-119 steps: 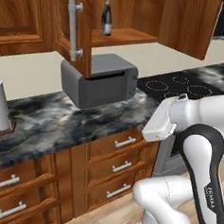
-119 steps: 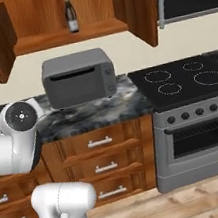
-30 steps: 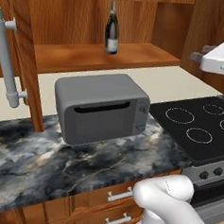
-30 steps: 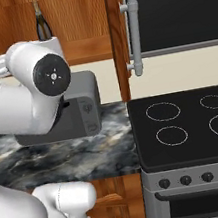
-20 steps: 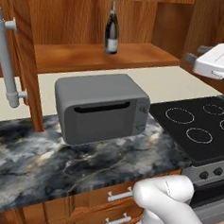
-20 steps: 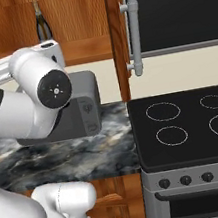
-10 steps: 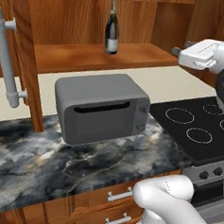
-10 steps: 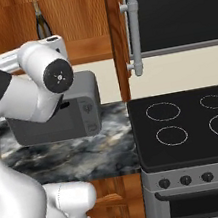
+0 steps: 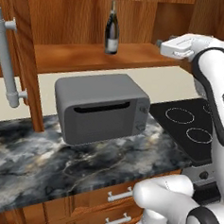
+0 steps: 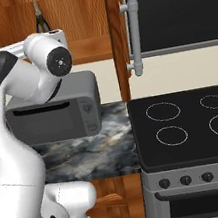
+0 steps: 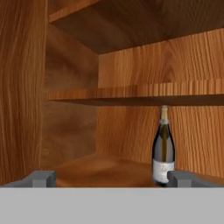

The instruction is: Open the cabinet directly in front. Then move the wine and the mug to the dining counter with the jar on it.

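Wine [image 9: 111, 29] upright on cabinet [image 9: 103, 57] shelf

Glossy dark glass wine [image 9: 111, 29] (pale paper label) stands in the polished reddish wood cabinet [image 9: 103, 56].

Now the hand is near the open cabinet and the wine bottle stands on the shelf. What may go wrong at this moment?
1. The wine is tall, slender and upright; in the hand view it stands off to one side, close to one fingertip of the open gripper, so an advance could topple it.
2. The open cabinet door hangs beside the arm; a wide swing might strike it.
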Motion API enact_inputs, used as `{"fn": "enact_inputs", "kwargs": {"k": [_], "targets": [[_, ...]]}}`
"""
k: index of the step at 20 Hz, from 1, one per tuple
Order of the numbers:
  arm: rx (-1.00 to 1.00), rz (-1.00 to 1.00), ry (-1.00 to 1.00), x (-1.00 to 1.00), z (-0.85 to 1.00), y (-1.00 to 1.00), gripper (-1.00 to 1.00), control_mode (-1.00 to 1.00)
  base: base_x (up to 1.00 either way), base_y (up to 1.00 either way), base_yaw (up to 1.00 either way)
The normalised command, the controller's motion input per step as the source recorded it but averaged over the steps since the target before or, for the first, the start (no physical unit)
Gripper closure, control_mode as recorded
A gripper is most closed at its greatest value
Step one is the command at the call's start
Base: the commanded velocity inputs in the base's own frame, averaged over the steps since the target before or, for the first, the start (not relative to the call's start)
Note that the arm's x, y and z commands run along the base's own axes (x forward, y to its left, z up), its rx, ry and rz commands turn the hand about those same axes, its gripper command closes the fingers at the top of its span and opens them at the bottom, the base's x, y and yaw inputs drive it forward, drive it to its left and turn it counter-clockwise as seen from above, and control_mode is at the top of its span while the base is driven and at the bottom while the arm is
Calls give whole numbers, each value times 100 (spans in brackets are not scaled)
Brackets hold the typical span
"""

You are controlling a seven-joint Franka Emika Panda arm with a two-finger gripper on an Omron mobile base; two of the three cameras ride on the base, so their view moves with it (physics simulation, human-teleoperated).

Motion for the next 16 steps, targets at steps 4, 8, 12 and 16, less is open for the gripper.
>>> {"fn": "enact_inputs", "kwargs": {"k": [4, 8, 12, 16], "targets": [[0, -3, 22, 51, 3, 23, -100, -100, 0, 0, 0], [0, -1, 30, 41, 5, 10, -100, -100, 0, 0, 0], [0, 0, 23, 28, 4, 1, -100, -100, 0, 0, 0], [0, 0, 19, 22, 3, 0, -100, -100, 0, 0, 0]]}}
